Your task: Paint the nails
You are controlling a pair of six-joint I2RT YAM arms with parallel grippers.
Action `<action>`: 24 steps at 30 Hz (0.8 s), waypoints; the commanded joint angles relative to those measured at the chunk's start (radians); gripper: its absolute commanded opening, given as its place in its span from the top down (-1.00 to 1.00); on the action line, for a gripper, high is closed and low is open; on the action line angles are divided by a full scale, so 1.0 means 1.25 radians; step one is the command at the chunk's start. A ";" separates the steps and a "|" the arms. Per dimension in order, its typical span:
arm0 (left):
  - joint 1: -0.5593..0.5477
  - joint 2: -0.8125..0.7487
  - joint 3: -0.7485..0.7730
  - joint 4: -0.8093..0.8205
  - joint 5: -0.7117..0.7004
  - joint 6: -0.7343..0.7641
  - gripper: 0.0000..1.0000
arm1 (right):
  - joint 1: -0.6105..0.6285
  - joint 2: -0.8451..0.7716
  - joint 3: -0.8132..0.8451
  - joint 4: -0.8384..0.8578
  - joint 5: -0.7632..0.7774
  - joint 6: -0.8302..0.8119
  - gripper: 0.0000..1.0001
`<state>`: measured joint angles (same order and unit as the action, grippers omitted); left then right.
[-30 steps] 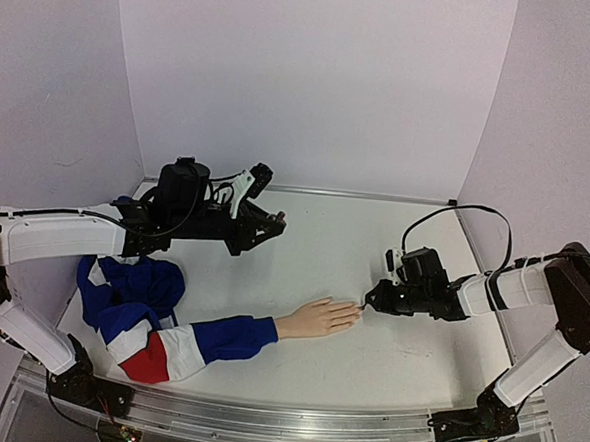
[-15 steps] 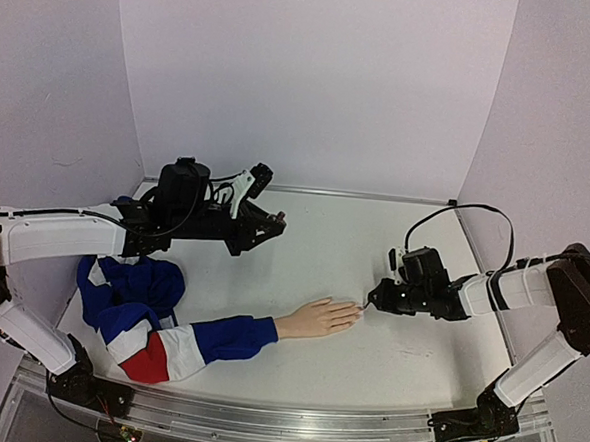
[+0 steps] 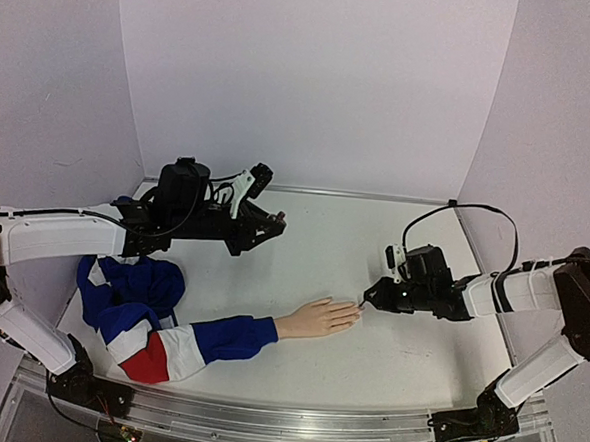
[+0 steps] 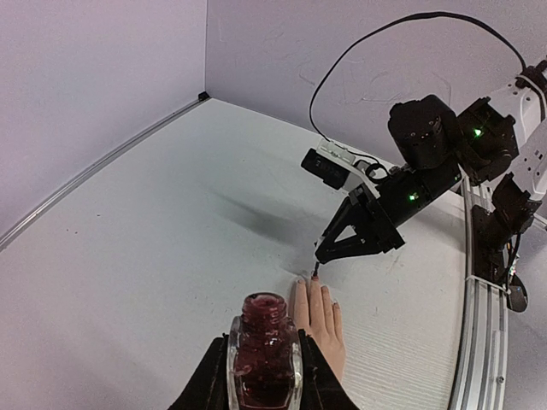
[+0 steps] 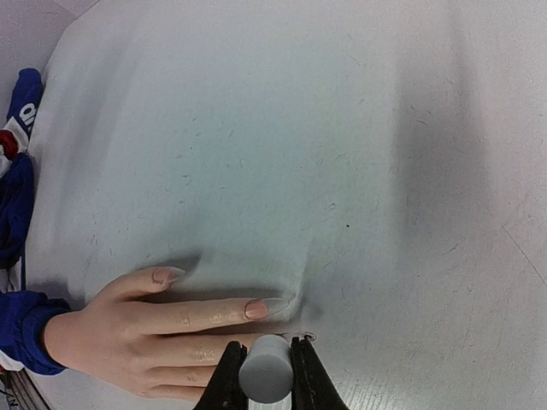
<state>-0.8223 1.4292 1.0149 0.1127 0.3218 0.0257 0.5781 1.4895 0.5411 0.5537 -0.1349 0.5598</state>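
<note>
You're pinching the brush cap [image 5: 265,371] in the right gripper [image 3: 370,297], the nearer arm. The nails [image 5: 256,308] are lying just left of it, mannequin hand [image 3: 314,317] pointing toward the table's right edge. Your left gripper [image 4: 265,380] is clamping the bottle [image 4: 263,342].

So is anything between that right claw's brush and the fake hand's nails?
Nothing visible. The right gripper holds the brush cap right by the nails; the left gripper holds the polish bottle well aside.

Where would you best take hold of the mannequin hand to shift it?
I'd take the mannequin hand at the wrist, beside the blue cuff, from above, jaws across it: it lies flat, palm down, and the wrist is narrow and away from the nails.
</note>
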 commanded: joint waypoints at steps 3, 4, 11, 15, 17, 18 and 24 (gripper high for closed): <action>-0.004 -0.002 0.050 0.040 0.013 0.002 1.00 | -0.004 0.020 -0.003 0.018 -0.007 0.000 1.00; -0.003 -0.002 0.050 0.040 0.013 0.001 1.00 | -0.004 0.020 -0.006 0.018 -0.003 0.001 1.00; -0.004 0.000 0.052 0.041 0.015 -0.001 1.00 | -0.004 0.024 -0.007 0.016 0.009 0.005 1.00; -0.004 -0.001 0.054 0.040 0.016 -0.001 1.00 | -0.004 0.029 -0.007 0.015 0.017 0.009 1.00; -0.004 -0.001 0.053 0.040 0.015 -0.001 1.00 | -0.003 0.032 -0.008 0.016 0.022 0.011 1.00; -0.004 0.000 0.053 0.040 0.014 0.000 1.00 | -0.004 0.034 -0.008 0.016 0.025 0.012 1.00; -0.004 0.004 0.058 0.040 0.016 0.000 1.00 | -0.004 0.036 -0.006 0.020 0.044 0.016 1.00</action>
<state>-0.8223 1.4300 1.0153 0.1127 0.3222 0.0257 0.5781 1.5269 0.5335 0.5625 -0.1112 0.5728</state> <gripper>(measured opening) 0.225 0.158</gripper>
